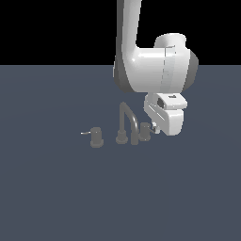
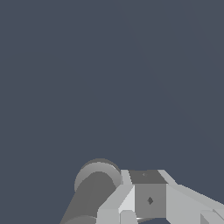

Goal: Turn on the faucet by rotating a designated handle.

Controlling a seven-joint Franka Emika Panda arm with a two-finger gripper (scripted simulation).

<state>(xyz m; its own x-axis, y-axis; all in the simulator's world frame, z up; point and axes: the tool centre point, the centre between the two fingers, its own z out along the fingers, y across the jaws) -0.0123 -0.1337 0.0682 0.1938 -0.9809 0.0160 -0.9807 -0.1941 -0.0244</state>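
The dark grey faucet, with its arched spout, stands on the floor in the middle of the exterior view. The handle is the stubby knob on the exterior view's right of the spout. Its lever is hidden behind my gripper. The gripper sits low against the right side of that knob, and its fingers look closed together with nothing held between them. In the wrist view the knob is a grey cylinder right beside a finger.
A second, similar knob with a thin lever pointing to the exterior view's left stands left of the spout. The arm's white wrist and hand hang over the right of the faucet. The floor is flat grey-blue.
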